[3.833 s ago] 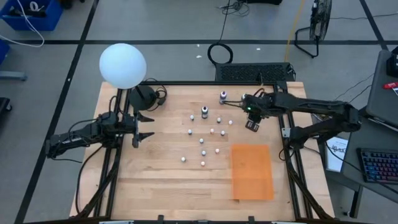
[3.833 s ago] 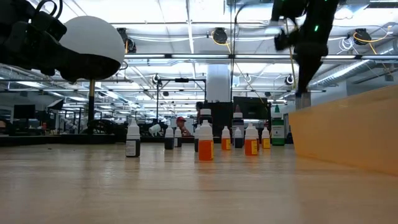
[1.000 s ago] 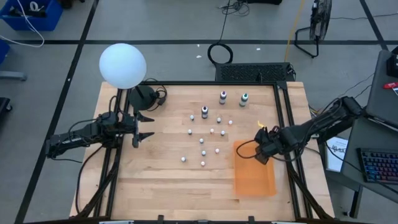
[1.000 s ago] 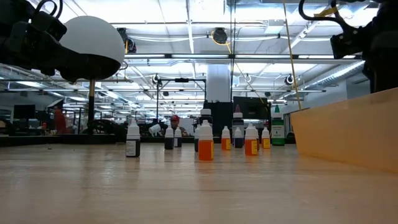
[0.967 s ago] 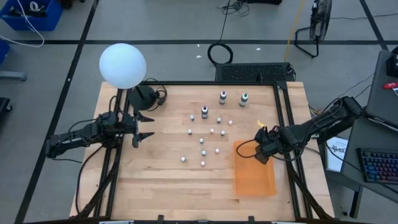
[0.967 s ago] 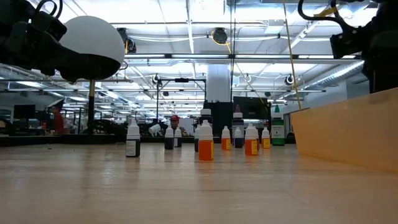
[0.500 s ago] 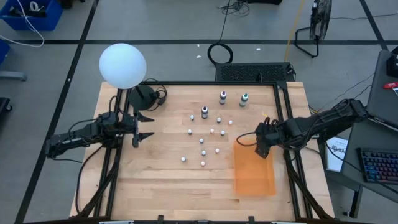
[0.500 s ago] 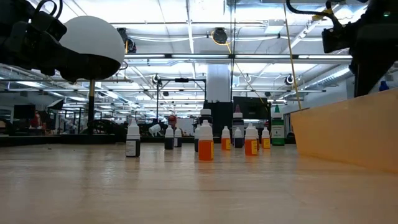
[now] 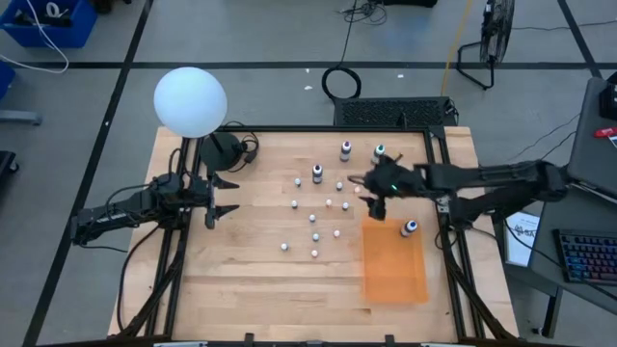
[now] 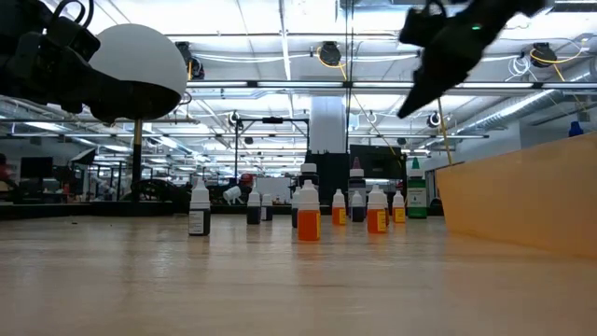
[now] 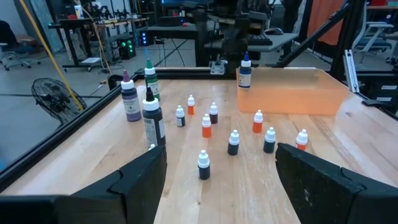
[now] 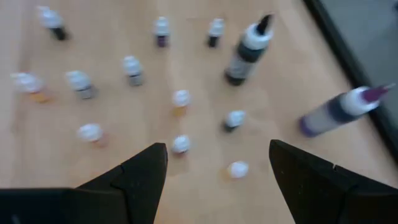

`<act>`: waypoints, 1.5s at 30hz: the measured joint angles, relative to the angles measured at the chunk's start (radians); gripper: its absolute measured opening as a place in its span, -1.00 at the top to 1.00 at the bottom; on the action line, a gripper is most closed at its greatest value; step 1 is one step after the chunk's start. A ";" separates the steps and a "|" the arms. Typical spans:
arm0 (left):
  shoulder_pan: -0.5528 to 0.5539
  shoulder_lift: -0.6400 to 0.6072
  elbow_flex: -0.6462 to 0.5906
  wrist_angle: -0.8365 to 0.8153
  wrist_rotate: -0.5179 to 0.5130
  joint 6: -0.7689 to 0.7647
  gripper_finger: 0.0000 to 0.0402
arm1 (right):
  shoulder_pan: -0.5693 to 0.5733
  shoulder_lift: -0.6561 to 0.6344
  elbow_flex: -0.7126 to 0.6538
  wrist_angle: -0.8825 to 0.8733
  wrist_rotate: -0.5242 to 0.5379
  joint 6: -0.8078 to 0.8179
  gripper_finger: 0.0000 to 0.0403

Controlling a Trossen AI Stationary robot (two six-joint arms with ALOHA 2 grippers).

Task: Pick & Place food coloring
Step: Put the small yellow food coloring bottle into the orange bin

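Several food coloring bottles stand upright on the wooden table: a purple-topped one (image 9: 345, 149), a green-topped one (image 9: 379, 152), a taller dark one (image 9: 316, 174) and a cluster of small pale-capped ones (image 9: 328, 203). A blue-topped bottle (image 9: 409, 228) stands in the far right corner of the orange bin (image 9: 393, 265). My right gripper (image 9: 368, 196) hangs open above the cluster's right side, slanting down, with nothing between its fingers (image 12: 143, 171). My left gripper (image 9: 220, 197) waits open at the table's left side, pointing level at the bottles.
A white globe lamp (image 9: 190, 101) and a dark stand (image 9: 224, 149) occupy the far left corner. Black frame rails (image 9: 440, 198) run along the table's right and far edges. Bare wood lies near the front edge, left of the orange bin.
My right gripper has left the orange bin's far right corner, risen, and swung toward the table's far left until it is over the bottle cluster, rolling and tipping more level on the way. The blue-topped bottle stays standing in the bin.
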 joint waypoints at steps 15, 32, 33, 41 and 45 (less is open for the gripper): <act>0.000 0.000 0.000 0.003 0.000 0.000 -0.49 | -0.225 0.439 0.251 -0.233 -0.157 -0.086 -0.31; 0.000 0.000 0.000 0.005 0.000 0.000 -0.49 | -0.236 0.538 0.250 -0.245 -0.158 -0.062 -0.31; 0.000 0.000 0.000 0.005 0.000 0.000 -0.49 | -0.236 0.537 0.250 -0.245 -0.158 -0.062 -0.31; 0.000 0.000 0.000 0.004 0.000 0.000 -0.49 | -0.238 0.538 0.217 -0.223 -0.159 -0.055 -0.31; 0.000 0.000 0.000 0.005 0.000 0.000 -0.49 | -0.238 0.538 0.180 -0.183 -0.158 -0.063 -0.31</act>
